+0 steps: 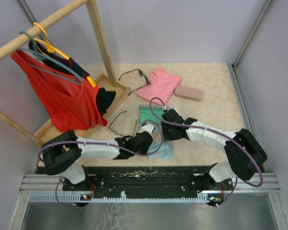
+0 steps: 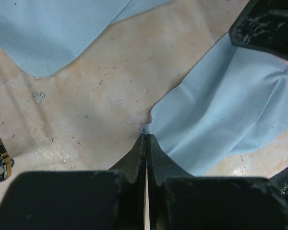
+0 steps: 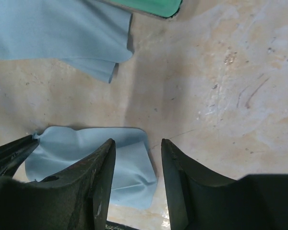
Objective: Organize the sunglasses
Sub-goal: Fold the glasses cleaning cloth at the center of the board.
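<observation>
One pair of sunglasses [image 1: 134, 74] lies at the back by the wooden stand's base, next to a pink shirt. The other pair [image 1: 121, 121] lies on the table just left of my left gripper; one arm tip shows in the left wrist view [image 2: 1, 160]. My left gripper [image 1: 147, 142] [image 2: 147, 136] is shut, pinching a corner of a light-blue cloth [image 2: 221, 120] [image 1: 164, 151]. My right gripper [image 1: 159, 135] [image 3: 138, 146] is open and empty, just above the same cloth [image 3: 81, 155]. Neither gripper touches the sunglasses.
A green case [image 1: 148, 114] [image 3: 149, 5] lies behind the grippers with a second light-blue cloth [image 3: 57, 33] [image 2: 53, 28] by it. A pink shirt [image 1: 159, 84] and a pink oblong case [image 1: 188, 92] lie at the back. A wooden rack [image 1: 102, 40] with a red garment [image 1: 67, 100] stands left.
</observation>
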